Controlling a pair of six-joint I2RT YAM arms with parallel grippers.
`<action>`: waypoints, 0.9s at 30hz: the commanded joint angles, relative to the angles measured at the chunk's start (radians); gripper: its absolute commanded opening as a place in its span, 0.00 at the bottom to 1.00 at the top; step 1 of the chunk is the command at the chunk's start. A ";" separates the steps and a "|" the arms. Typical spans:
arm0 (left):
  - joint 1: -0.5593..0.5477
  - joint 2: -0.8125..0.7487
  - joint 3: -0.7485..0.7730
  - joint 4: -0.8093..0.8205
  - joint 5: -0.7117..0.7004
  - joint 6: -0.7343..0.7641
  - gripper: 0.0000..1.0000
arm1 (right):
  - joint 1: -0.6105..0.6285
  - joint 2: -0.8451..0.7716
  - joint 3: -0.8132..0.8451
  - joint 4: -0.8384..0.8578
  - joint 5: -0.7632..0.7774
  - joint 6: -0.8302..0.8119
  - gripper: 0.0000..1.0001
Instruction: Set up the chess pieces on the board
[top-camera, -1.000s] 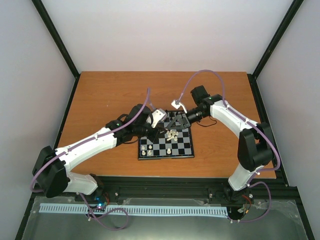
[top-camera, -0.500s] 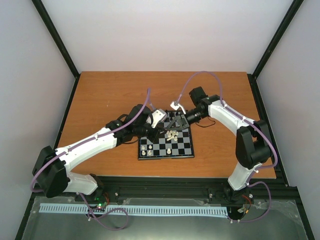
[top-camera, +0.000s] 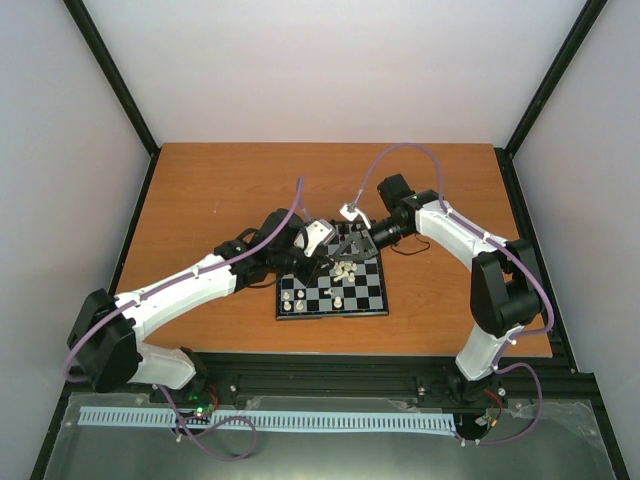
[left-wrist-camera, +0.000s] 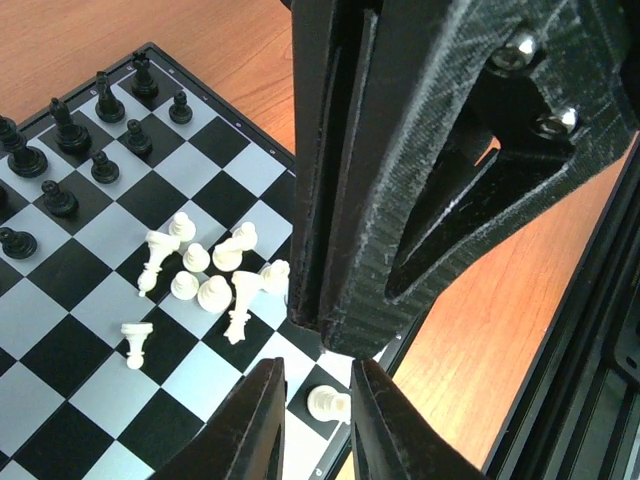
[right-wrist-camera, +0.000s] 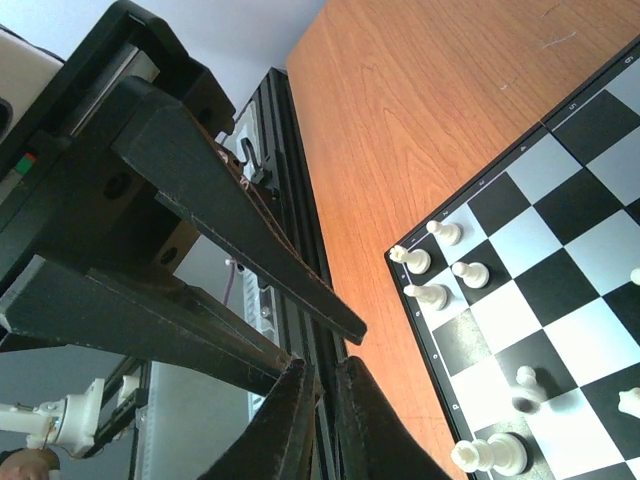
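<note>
The board (top-camera: 366, 301) lies at the table's middle. Loose cream-white chess pieces (left-wrist-camera: 205, 275) lie in a heap on it, and black pieces (left-wrist-camera: 75, 130) stand along its far rows. Some white pieces (right-wrist-camera: 440, 265) stand at a near corner. My left gripper (left-wrist-camera: 318, 368) is high over the board's edge. Its jaws are narrowly apart and empty, well above one white piece (left-wrist-camera: 335, 403) on a black edge square. Neither finger touches the piece. My right gripper (right-wrist-camera: 322, 368) is shut and empty, hanging just above the left one (top-camera: 303, 272).
The right gripper's black fingers (left-wrist-camera: 340, 300) crowd the space right over my left fingertips. The left gripper's long finger (right-wrist-camera: 250, 240) crosses the right wrist view. Bare wooden table (top-camera: 220, 190) surrounds the board, with a black rail (top-camera: 330, 375) along the near edge.
My right gripper has closed from partly open with nothing in it and drawn slightly back. The left gripper stays in place, its jaws eased a little.
</note>
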 joint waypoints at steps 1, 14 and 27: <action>-0.008 0.004 0.015 0.017 -0.017 0.016 0.22 | 0.007 -0.005 -0.004 0.006 0.000 -0.014 0.08; -0.013 0.054 0.036 -0.113 -0.127 -0.061 0.35 | -0.045 -0.075 -0.024 0.012 0.181 -0.069 0.09; -0.067 0.336 0.089 -0.077 -0.155 0.099 0.46 | -0.169 -0.246 -0.092 0.037 0.225 -0.099 0.17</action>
